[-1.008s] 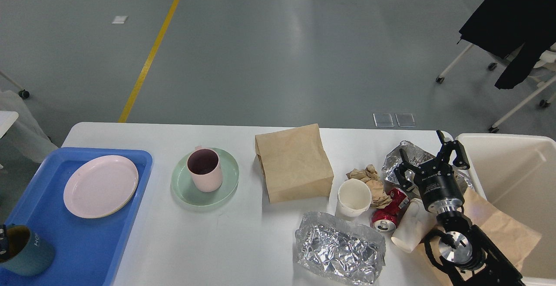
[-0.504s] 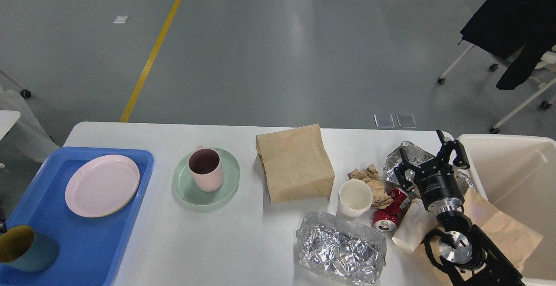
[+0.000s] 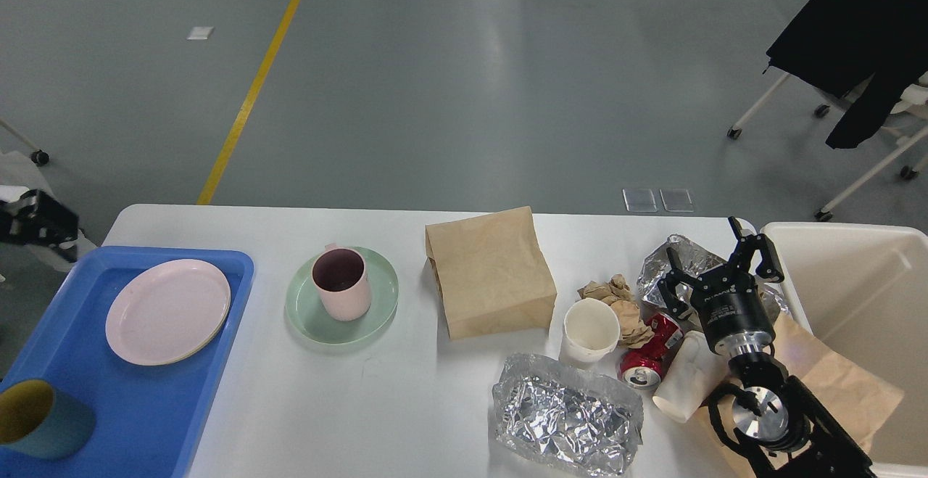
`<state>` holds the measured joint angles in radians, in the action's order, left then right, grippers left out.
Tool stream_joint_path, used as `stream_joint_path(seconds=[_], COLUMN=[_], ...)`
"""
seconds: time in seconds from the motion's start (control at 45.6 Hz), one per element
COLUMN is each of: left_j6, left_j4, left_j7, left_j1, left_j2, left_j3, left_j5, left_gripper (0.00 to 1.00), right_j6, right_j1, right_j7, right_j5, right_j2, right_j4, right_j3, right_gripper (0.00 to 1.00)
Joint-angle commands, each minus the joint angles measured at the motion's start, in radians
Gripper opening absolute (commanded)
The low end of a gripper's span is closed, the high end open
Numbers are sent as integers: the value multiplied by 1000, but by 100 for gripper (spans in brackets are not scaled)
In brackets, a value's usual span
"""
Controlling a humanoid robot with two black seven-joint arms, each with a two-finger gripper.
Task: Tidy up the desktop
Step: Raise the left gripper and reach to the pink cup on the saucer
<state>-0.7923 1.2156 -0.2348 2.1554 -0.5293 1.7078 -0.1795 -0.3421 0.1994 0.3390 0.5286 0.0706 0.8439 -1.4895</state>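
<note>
The white desktop (image 3: 406, 405) spans the view. At its right end my right gripper (image 3: 707, 247) stands open and empty over a crumpled foil ball (image 3: 678, 260). Around it lie a red can (image 3: 647, 360), a tipped white cup (image 3: 681, 384), brown paper wads (image 3: 616, 297), an upright paper cup (image 3: 591, 331), a foil sheet (image 3: 565, 416) and a brown paper bag (image 3: 489, 271). A pink mug (image 3: 341, 283) stands on a green plate (image 3: 380, 307). My left gripper (image 3: 32, 220) is a dark blur at the left edge, beyond the tray's far corner.
A blue tray (image 3: 145, 420) at the left holds a pink plate (image 3: 168, 311) and a teal cup (image 3: 40, 420). A cream-white bin (image 3: 870, 282) stands past the desktop's right end, with a flat brown bag (image 3: 834, 384) against its near wall. Chairs stand on the floor behind.
My left gripper was beside the teal cup at the bottom left, moved almost out of view, and now shows blurred higher up at the left edge. The cup stays on the tray. The right arm is still.
</note>
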Motion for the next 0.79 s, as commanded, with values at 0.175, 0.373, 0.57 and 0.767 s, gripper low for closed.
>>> stream_joint_path(seconds=[0.175, 0.373, 0.57, 0.767], left_j6=[8, 13, 42, 53], left_j4=[358, 469, 464, 461], left_j7=[8, 86, 78, 91], left_j1=[328, 420, 389, 359], left_j2=[265, 281, 301, 298], left_j3=[-109, -191, -209, -188], left_j5=[221, 311, 316, 304], left_gripper=[96, 96, 96, 96], right_j6=[0, 0, 0, 0], right_j1=[0, 0, 0, 0], right_j7=[0, 0, 0, 0], right_j5=[1, 1, 1, 1], right_j2=[0, 0, 0, 0], right_j4=[0, -2, 0, 0], right_j3=[0, 0, 0, 0], right_gripper=[100, 100, 100, 100])
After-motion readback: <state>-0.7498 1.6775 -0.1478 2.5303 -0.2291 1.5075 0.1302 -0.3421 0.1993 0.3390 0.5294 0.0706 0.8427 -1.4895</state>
